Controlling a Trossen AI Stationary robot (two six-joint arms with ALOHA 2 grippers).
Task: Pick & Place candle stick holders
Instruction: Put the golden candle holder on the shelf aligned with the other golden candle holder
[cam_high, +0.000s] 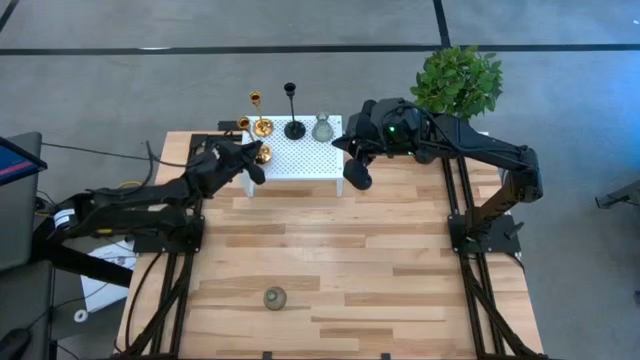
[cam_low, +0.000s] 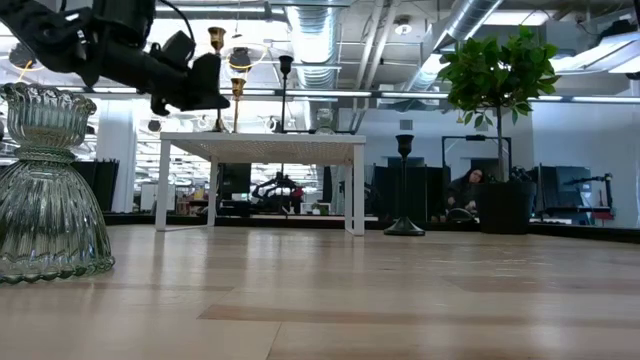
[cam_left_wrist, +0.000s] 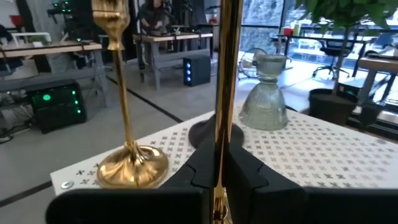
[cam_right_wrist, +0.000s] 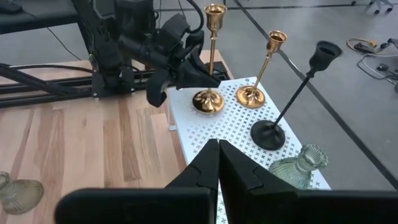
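On my overhead feed, a small white perforated table sits at twelve o'clock on the wooden table. My left gripper clamps the stem of a gold candle stick holder at the white table's nine o'clock edge. A second gold holder, a black holder and a grey-green glass holder stand along its far side. My right gripper, fingers closed empty, hovers at its three o'clock. Another glass holder stands alone at six o'clock.
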